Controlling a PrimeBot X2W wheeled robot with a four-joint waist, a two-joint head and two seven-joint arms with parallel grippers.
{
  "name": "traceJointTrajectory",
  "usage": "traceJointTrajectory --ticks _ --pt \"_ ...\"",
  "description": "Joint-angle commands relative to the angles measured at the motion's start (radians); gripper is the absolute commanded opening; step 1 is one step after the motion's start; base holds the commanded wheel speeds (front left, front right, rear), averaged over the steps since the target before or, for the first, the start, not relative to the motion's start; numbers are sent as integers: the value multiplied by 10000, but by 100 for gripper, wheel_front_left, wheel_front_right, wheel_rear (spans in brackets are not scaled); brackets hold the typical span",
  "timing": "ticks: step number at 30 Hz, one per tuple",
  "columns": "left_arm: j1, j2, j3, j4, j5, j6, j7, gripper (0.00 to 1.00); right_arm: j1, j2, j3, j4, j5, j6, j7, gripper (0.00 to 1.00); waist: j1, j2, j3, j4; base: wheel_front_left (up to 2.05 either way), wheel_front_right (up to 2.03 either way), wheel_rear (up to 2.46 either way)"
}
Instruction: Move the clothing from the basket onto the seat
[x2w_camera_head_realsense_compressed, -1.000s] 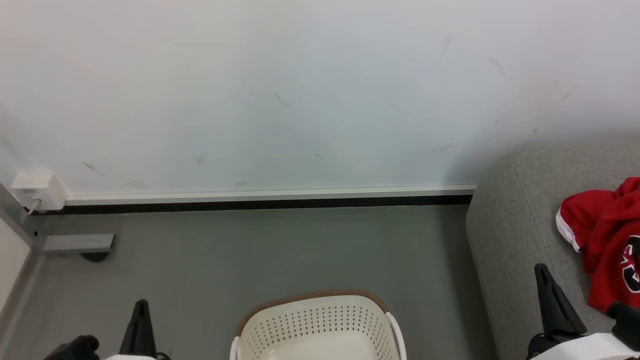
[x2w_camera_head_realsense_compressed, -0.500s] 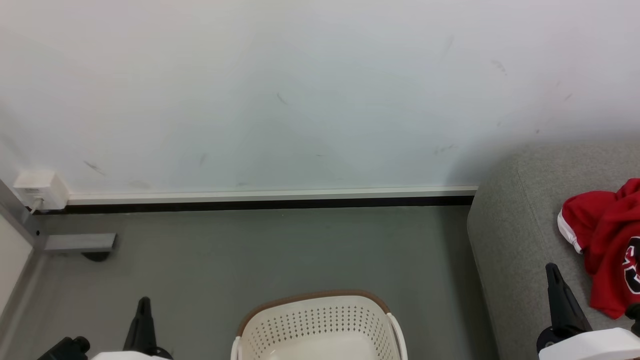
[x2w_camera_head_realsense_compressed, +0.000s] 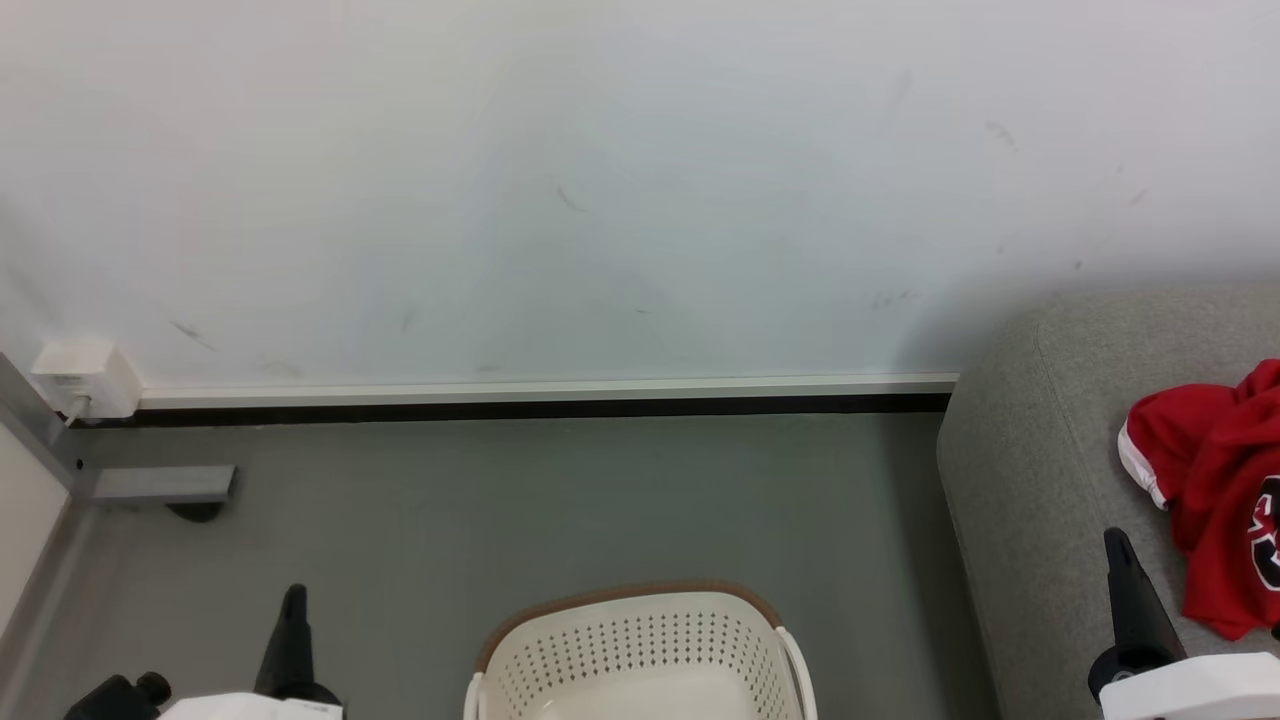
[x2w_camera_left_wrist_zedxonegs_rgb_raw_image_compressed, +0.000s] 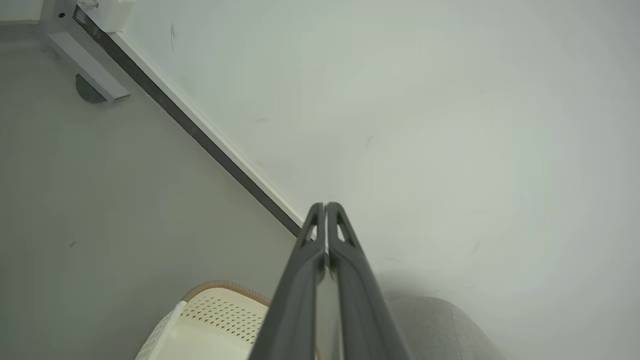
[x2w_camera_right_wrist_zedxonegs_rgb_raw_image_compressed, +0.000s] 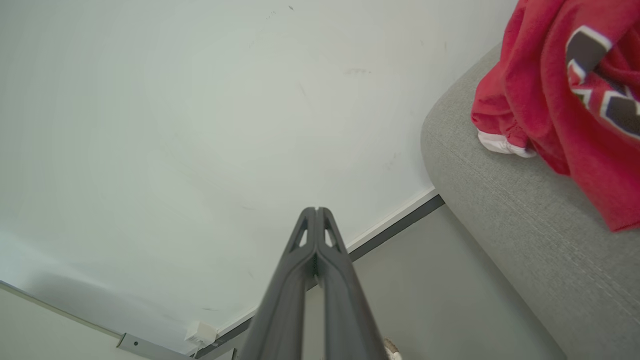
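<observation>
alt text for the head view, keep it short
A red sports garment with white trim and a dark print lies on the grey sofa at the right edge. A cream perforated laundry basket stands on the grey floor at bottom centre, no clothing in the part that shows. The left gripper and right gripper rise from the bottom corners.

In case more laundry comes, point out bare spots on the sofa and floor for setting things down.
Free: on the sofa, the strip between its rounded edge and the clothing; the floor between baseboard and basket. Crowded: the sofa's right part, under the clothing, near the right gripper.
</observation>
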Motion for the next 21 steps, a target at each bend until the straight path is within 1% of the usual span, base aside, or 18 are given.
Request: traceJointTrajectory --ticks 1,21 --pt "-245 66 29 -141 -355 -55 79 0 -167 -35 -116 -146 280 -6 53 0 0 -1 -1 4 0 0 0" --pt "-344 60 49 -259 -2650 -298 685 0 -173 233 -601 -177 2170 -10 651 0 0 -1 -20 61 0 0 0"
